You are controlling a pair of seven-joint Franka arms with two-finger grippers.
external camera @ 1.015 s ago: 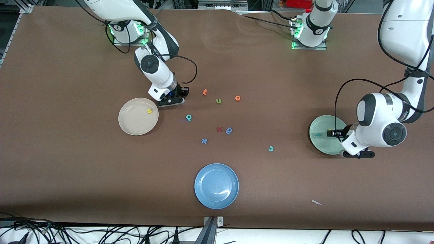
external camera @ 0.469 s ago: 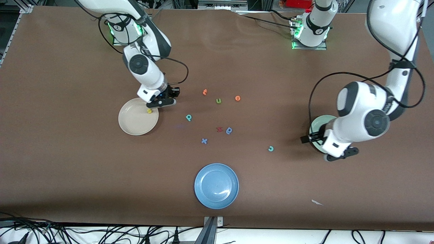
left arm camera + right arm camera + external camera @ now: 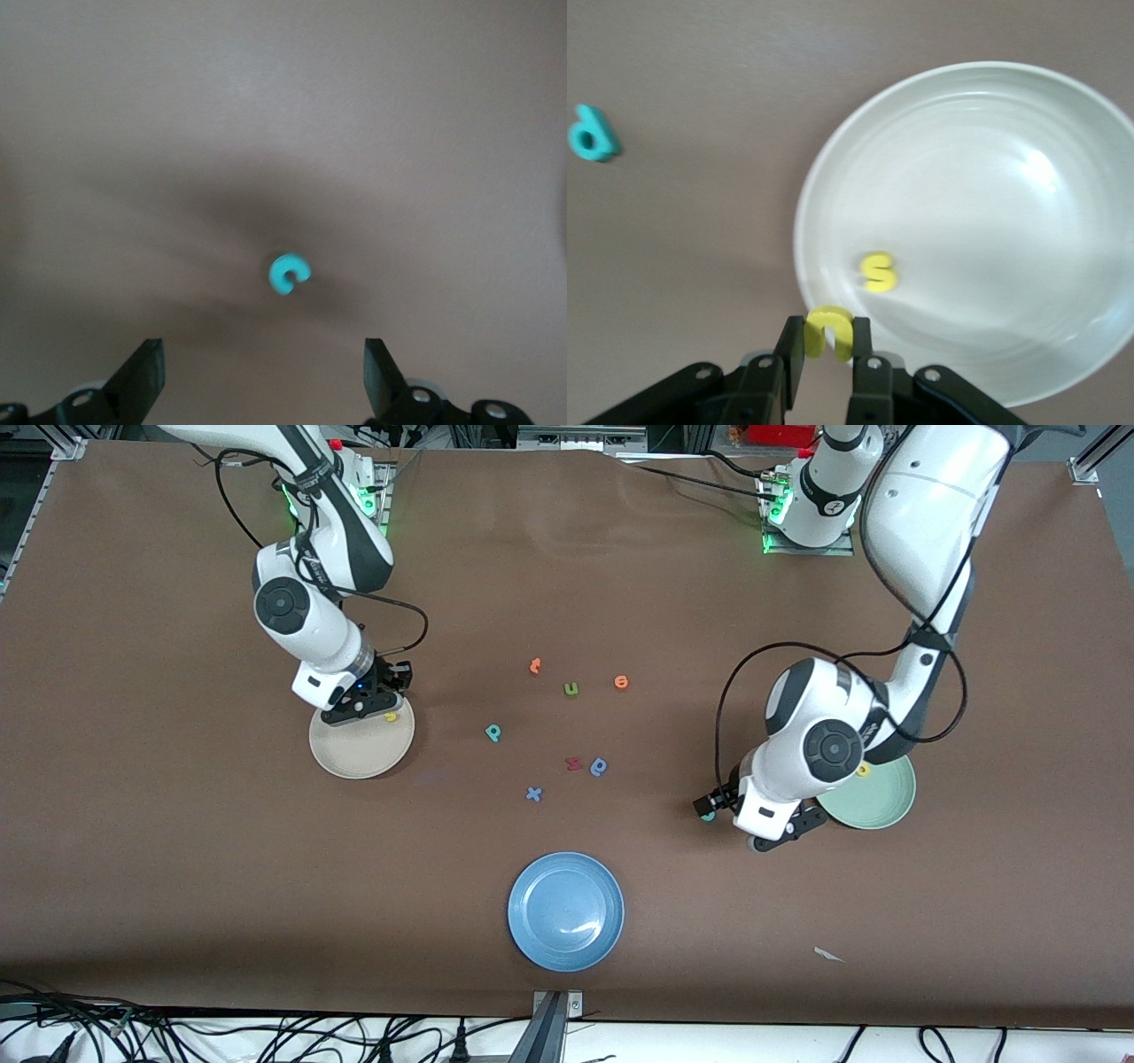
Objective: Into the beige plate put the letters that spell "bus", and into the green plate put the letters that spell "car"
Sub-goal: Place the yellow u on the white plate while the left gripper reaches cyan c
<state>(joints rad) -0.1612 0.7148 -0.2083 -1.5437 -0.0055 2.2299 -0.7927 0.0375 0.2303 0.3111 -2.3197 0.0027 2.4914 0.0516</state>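
Right gripper (image 3: 828,354): at the upper left of the front view, over the rim of the beige plate (image 3: 354,757). Its fingers (image 3: 790,354) are pinched on the yellow "u" (image 3: 829,331).
Yellow "s" (image 3: 878,272): it lies inside the beige plate, near the edge where the right gripper is.
Teal "b" (image 3: 493,732): on the desk (image 3: 177,868) near the middle of the front view, not in a plate yet.
Left gripper (image 3: 264,381): at the middle right of the front view, low over the teal "c" (image 3: 288,273). Its fingers (image 3: 142,376) are spread wide with nothing in them.
Green plate (image 3: 877,797): at the right of the front view, partly hidden by the left arm. A small yellow letter (image 3: 863,770) shows in it. I cannot see the teal "r".
Other letters: an orange one (image 3: 535,665), a green "u" (image 3: 571,688), an orange "o" (image 3: 621,682), a red one (image 3: 573,763), a darker blue one (image 3: 599,766) and a blue "x" (image 3: 533,794) sit mid-desk.
Blue plate (image 3: 565,911): at the bottom middle, with nothing in it.
What could go wrong: the "u" hangs right over the rim, so if it is let go now it may land on the desk. The "c" is tiny, so the wide fingers may push it away or shut beside it.
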